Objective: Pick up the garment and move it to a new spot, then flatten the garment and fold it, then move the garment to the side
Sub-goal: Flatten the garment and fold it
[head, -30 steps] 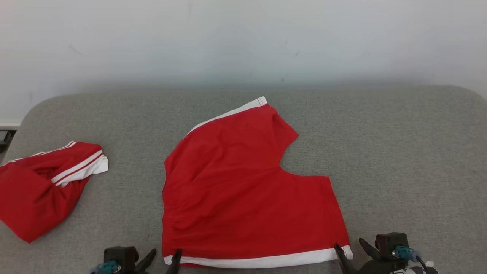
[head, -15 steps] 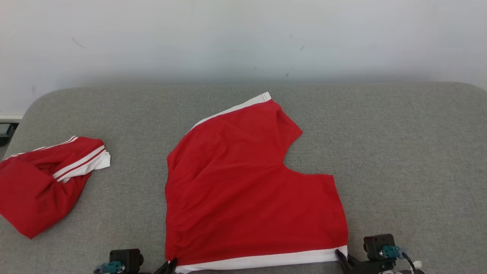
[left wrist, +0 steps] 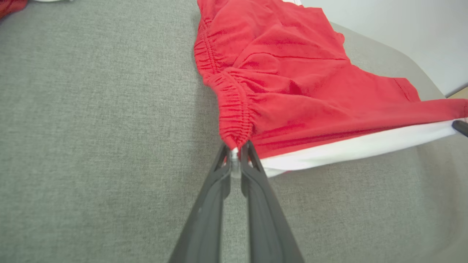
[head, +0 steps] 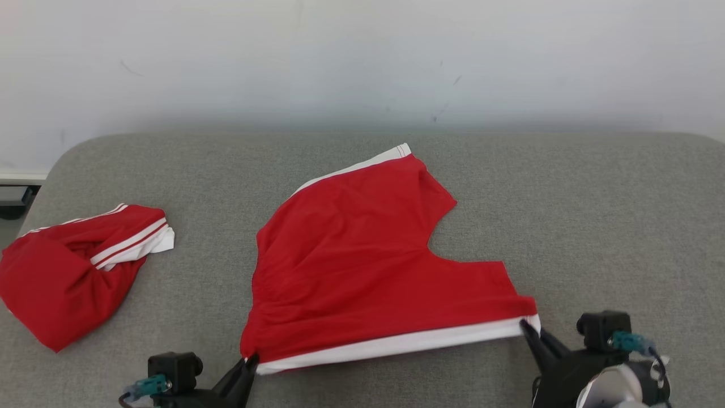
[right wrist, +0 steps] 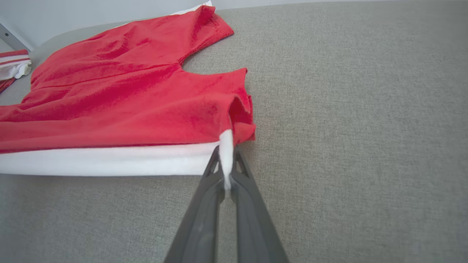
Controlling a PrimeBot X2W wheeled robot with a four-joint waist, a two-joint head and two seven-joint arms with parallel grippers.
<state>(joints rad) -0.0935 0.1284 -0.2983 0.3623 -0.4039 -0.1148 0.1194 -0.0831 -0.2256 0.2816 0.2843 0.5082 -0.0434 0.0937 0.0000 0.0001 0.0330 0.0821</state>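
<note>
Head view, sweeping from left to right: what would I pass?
A crumpled red garment → left gripper, shut on a near corner → spread red shorts → right gripper, shut on the other near corner.

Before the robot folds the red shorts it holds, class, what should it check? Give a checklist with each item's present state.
1. Left gripper shut on the near left corner of the shorts: ok.
2. Right gripper shut on the near right corner: ok.
3. White stripe taut between the two grippers: ok.
4. Cloth smooth: not ok, puckers by the left gripper.
5. Second red garment apart from the shorts: ok.
6. Grips deep enough to hold: cannot tell.
</note>
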